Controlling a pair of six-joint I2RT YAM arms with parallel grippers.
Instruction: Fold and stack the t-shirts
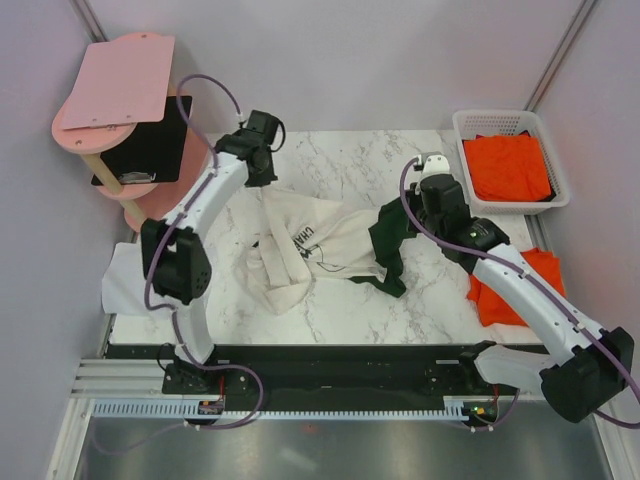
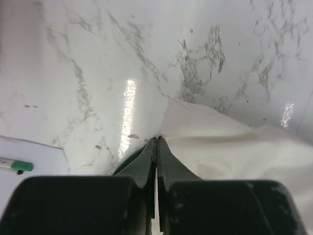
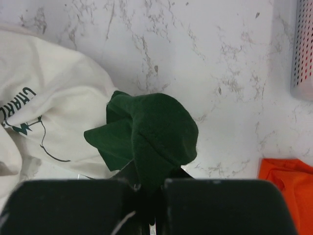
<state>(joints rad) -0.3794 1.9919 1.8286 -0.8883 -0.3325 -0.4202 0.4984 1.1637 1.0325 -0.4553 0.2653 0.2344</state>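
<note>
The table (image 1: 350, 300) under me is white marble with grey veins, glossy enough to throw back the lamps, and pale lilac walls close it in on the left, right and far sides. At the far left stands a pink stand (image 1: 110, 110) with a black sheet (image 1: 150, 145) lying on it. White paper (image 1: 120, 280) hangs over the table's left edge near my left arm. At the far right sits a white basket (image 1: 545, 135) holding folded orange shirts (image 1: 505, 165). Another orange shirt (image 1: 483, 295) lies on the table near the right edge, partly under my right arm.

The cream shirt (image 1: 300, 250) lies crumpled in the middle of the table, wrinkled and unfolded, its dark print facing up. Its cloth lies slack between my two arms. My left pincer (image 2: 156, 142), at the far left of the shirt, is pinched tight with a corner of the cream cloth meeting its tips. My right pincer (image 3: 146, 196), on the right, is clamped on the bunched green sleeve (image 3: 146, 132), which stands up off the marble in front of my fingers.
</note>
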